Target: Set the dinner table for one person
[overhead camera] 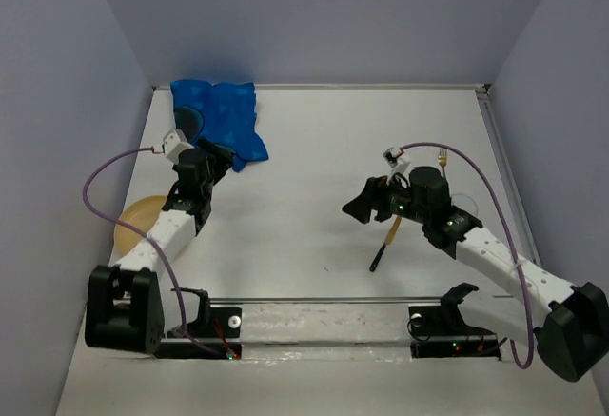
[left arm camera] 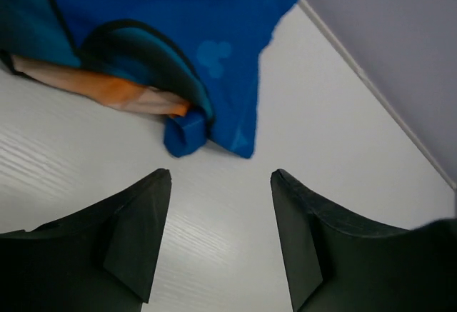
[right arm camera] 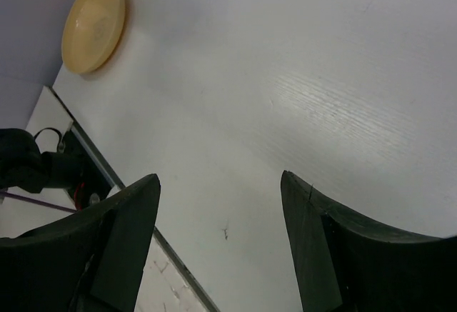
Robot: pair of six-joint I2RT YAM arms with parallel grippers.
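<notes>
The left gripper [left arm camera: 221, 205] has its jaws apart and holds nothing, hanging just short of the nearest bunched corner of the blue placemat [left arm camera: 178, 41], which lies crumpled in the far left corner of the dinner table [overhead camera: 304, 149]. The right gripper [right arm camera: 221, 205] is likewise spread and empty, over bare tabletop right of centre. A dark-handled utensil [overhead camera: 383, 249] lies below that arm, and a fork [overhead camera: 442, 159] lies nearer the right edge. A tan plate [overhead camera: 133, 216] sits at the left edge, close beside the left arm. The likely trouble is that pinching a thick fold drags the cloth as a lump rather than spreading it. Either arm's swing could also knock the plate or utensil.
</notes>
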